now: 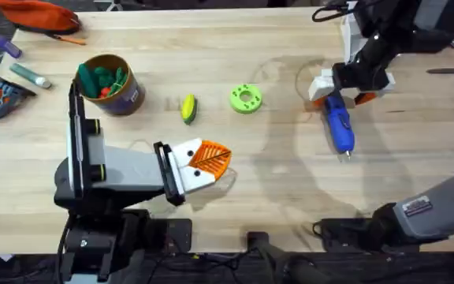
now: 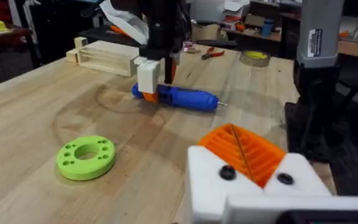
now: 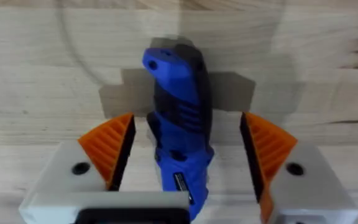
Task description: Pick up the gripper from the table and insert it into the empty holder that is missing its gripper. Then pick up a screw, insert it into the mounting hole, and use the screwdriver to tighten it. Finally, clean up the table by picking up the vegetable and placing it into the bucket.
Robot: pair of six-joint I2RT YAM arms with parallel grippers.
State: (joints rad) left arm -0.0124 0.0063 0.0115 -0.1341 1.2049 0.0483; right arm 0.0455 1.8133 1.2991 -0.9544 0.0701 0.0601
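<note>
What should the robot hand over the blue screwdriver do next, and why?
Probably squeeze shut. The right hand is open, with an orange pad on each side of the screwdriver, which lies flat on the table. Nothing grips it yet, so closing before lifting seems the sensible small move.

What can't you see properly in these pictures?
- Bucket: in the overhead view the toys inside are jumbled, so each kind is hard to tell.
- Screwdriver: in the right wrist view its bit end is cut off by the bottom edge, between the open right gripper fingers.
- Left gripper: its fingertips meet, so anything pinched there stays hidden.
</note>
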